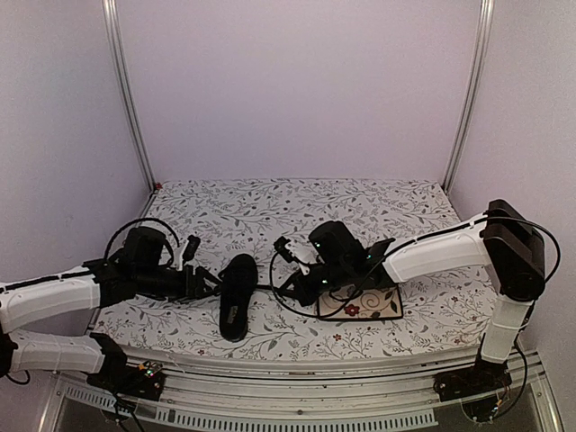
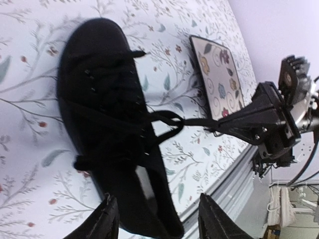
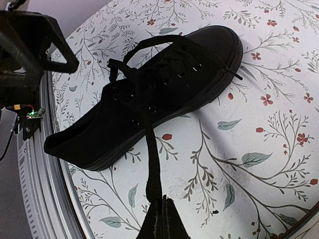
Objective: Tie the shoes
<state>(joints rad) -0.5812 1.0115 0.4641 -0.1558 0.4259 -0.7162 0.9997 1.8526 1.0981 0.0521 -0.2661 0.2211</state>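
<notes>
Right end effector pinches a lace taut from the shoe; left end effector, spread, should probably grasp the other.

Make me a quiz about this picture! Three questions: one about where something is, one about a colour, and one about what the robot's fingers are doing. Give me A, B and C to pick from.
1. Where is the square plate compared with the shoe?
A) on top of it
B) beside it, on the robot's right
C) under it

2. What colour is the shoe?
A) white
B) red
C) black

3. What are the right arm's fingers doing?
A) pinching a lace
B) gripping the plate
C) spread open, holding nothing

Answers:
1 B: the plate lies apart from the shoe, on the robot's right.
2 C: its upper, sole and laces are all black.
3 A: they are shut on a lace pulled straight out from the shoe.
</notes>
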